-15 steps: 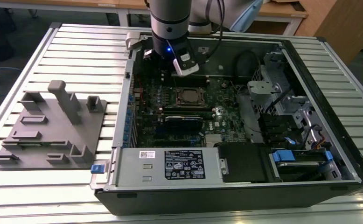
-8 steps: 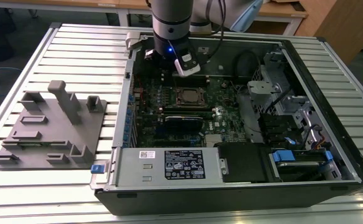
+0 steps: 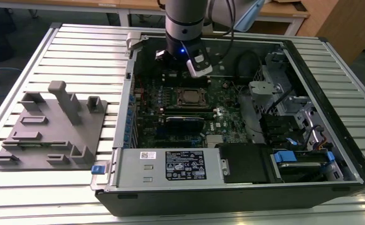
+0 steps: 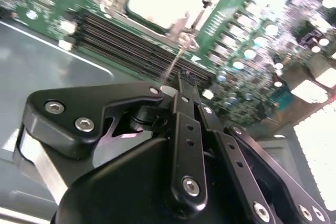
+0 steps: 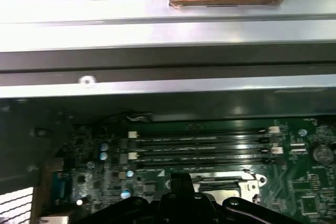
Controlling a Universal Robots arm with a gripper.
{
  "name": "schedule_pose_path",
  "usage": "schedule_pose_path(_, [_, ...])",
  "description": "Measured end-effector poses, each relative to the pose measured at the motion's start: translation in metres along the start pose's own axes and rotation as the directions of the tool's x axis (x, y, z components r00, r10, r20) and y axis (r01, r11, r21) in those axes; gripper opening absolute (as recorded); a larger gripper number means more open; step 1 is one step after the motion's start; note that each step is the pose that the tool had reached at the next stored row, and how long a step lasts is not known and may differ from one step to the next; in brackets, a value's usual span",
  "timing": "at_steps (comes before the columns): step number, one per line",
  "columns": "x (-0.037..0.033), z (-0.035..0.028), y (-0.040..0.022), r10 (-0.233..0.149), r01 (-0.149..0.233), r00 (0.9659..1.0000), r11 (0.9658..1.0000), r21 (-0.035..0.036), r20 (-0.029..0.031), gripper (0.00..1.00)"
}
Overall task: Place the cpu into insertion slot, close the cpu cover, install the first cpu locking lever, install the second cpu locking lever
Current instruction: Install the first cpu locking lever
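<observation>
Gripper hangs low over motherboard inside open computer case. Fingers pinched together, nothing visibly held. Chip sits in socket, silver cover frame lying around it. Thin lever just off fingertips.

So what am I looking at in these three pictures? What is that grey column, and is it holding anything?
The grey column is a robot arm. At its end sits a pincer, which is shut here. One picture comes from a camera standing off the arm. The other two come from cameras riding near its wrist, looking past the pincer. On the slatted metal table lies an open computer case, with a grey block of pegs and pockets at the exterior view's left. The pincer hangs over the green circuit board, near the square chip socket. In the second wrist view its tip is close to a thin metal lever; it doesn't grip it.
</observation>
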State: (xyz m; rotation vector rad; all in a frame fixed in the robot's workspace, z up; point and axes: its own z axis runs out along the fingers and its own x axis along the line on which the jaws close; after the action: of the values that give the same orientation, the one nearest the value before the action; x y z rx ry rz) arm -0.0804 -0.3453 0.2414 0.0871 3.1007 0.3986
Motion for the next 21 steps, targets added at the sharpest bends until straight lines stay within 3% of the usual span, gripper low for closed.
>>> schedule_pose_path(3, [-0.0085, 0.0004, 0.0004, 0.000, 0.000, 1.0000, 1.0000, 0.0001, 0.0000, 0.11])
schedule_pose_path(8, [-0.0088, 0.0005, 0.0004, 0.000, 0.000, 1.0000, 1.0000, -0.0010, 0.0001, 0.11])
schedule_pose_path(15, [-0.0095, 0.0039, -0.0016, 0.001, -0.001, 1.0000, 0.9997, -0.0235, -0.0013, 0.11])
schedule_pose_path(19, [-0.0121, 0.0048, -0.0016, 0.001, -0.001, 1.0000, 0.9990, -0.0443, -0.0022, 0.11])
schedule_pose_path(21, [-0.0148, 0.0055, -0.0016, 0.001, -0.001, 1.0000, 0.9989, -0.0465, -0.0024, 0.11])
